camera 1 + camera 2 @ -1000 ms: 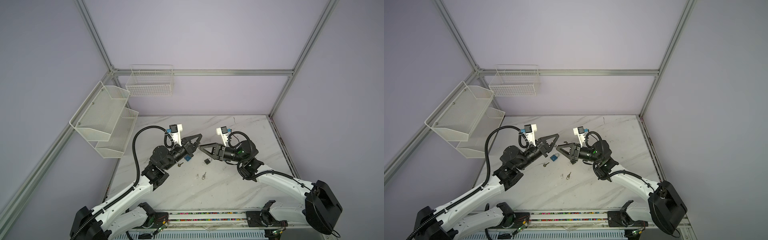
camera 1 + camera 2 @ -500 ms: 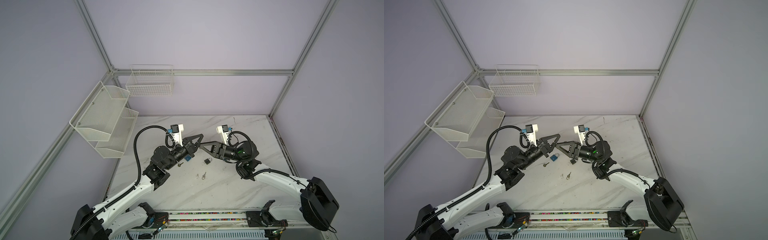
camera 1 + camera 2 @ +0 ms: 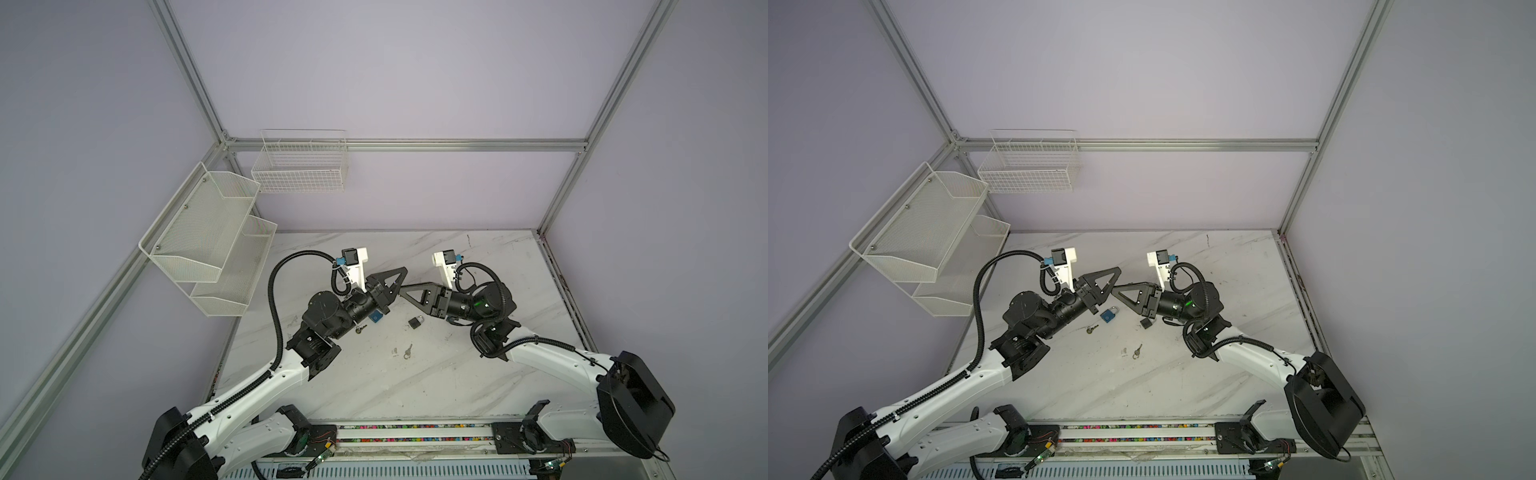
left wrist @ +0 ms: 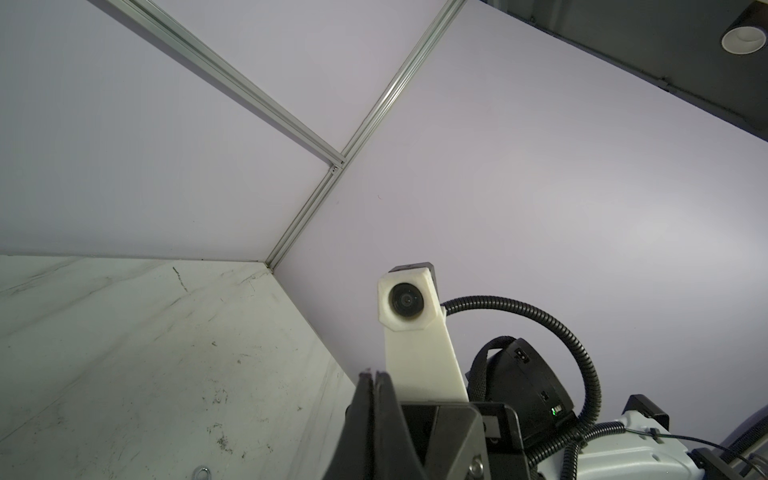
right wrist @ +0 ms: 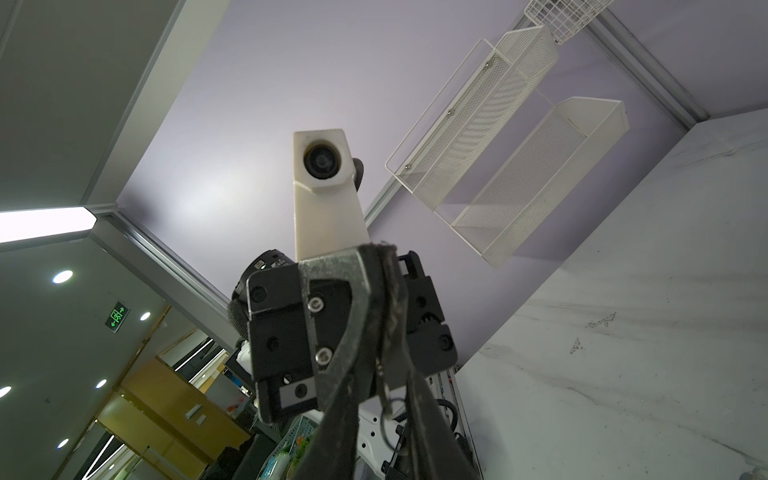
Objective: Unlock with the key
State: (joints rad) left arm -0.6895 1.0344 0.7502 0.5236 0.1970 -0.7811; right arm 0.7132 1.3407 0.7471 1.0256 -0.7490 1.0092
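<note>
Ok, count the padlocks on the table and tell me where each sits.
2. The blue padlock lies on the table beneath the left claw; the black padlock lies to its right, beneath the right claw. Others may be hidden.

White arm shells (image 3: 548, 363), black joint housings (image 3: 328, 309), ribbed black cables (image 3: 272, 299), white camera mounts (image 3: 360, 270); triangular black left pincer (image 3: 402, 272) and right pincer (image 3: 402, 290).
</note>
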